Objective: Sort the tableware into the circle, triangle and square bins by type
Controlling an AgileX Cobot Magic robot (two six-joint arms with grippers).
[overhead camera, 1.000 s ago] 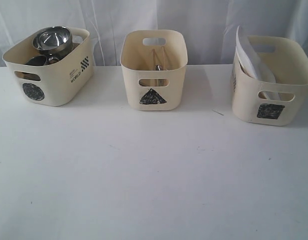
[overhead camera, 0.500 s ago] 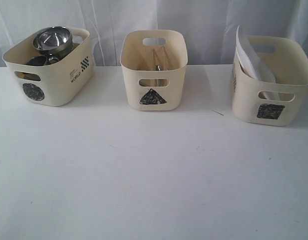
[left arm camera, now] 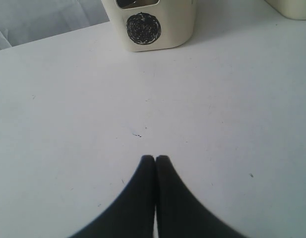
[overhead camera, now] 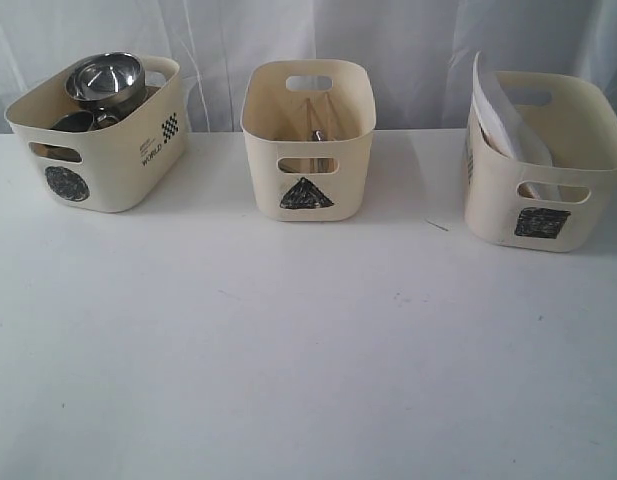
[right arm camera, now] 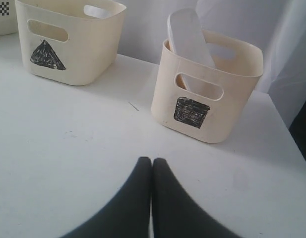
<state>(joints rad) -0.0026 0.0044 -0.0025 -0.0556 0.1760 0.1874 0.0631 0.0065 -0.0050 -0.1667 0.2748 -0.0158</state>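
Observation:
The circle bin point(overhead camera: 98, 150) at the far left holds a steel bowl point(overhead camera: 105, 78) and steel mugs point(overhead camera: 76, 121). In the middle, the triangle bin point(overhead camera: 308, 140) contains chopsticks and cutlery point(overhead camera: 314, 133). At the right, the square bin point(overhead camera: 541, 165) carries the white square plate point(overhead camera: 503, 110), leaning upright. Neither gripper shows in the exterior view. My left gripper point(left arm camera: 155, 157) is shut and empty above bare table, well short of the circle bin point(left arm camera: 153, 27). Shut and empty too, my right gripper point(right arm camera: 152, 160) hangs in front of the square bin point(right arm camera: 207, 94), with the triangle bin point(right arm camera: 68, 39) off to one side.
A white table point(overhead camera: 308, 350) carries the three bins in a row along its back. White curtains point(overhead camera: 218, 40) hang behind them. The small white bowl is hidden from view.

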